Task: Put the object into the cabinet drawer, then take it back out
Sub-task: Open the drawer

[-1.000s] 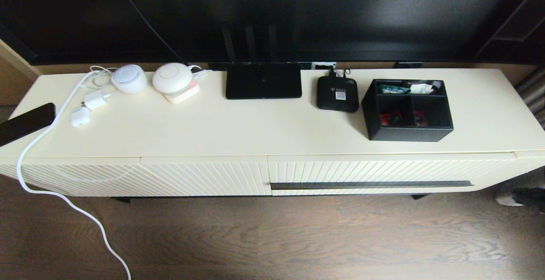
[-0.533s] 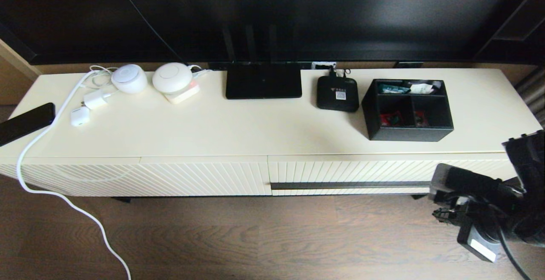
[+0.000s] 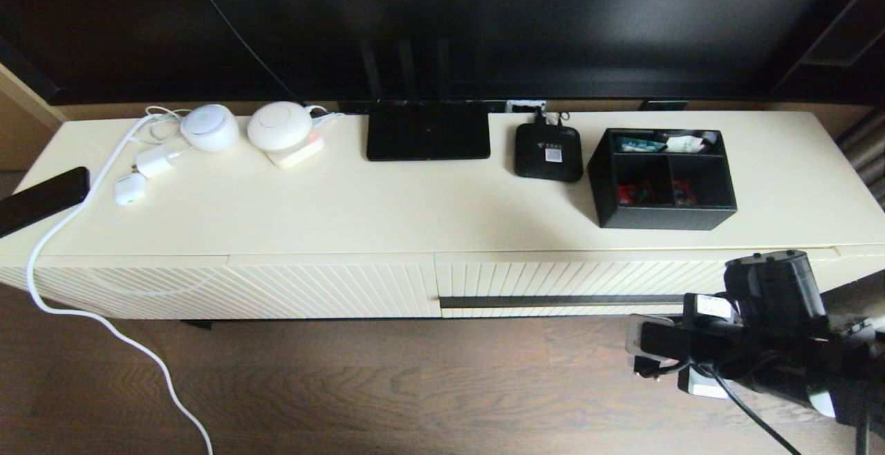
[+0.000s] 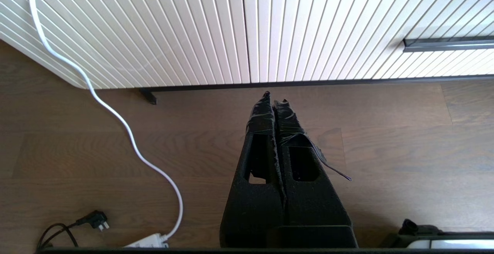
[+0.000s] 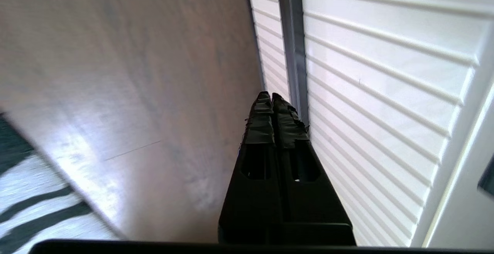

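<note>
Organizer box (image 3: 662, 178) sits toward the right end of the counter (image 3: 387, 213), one black box with three compartments, red packets in the two front ones and a white and a green packet in the long rear one. Just left of it stands one small black set-top box (image 3: 548, 153), then one flat black router (image 3: 428, 131) at the back edge. Two round white devices (image 3: 209, 128) crowd the left rear corner, with a white cable (image 3: 69, 223) trailing over the front edge to the floor. Below, the cabinet drawer (image 3: 588, 279) is fully closed, its one dark handle bar (image 3: 560, 301) running across the ribbed front. Right hand (image 5: 269, 96) hangs low beside that drawer front, close to the bar, fingers clenched together and holding nothing. Left hand (image 4: 274, 99) hovers above the wooden floor in front of the cabinet, likewise clenched and empty.
</note>
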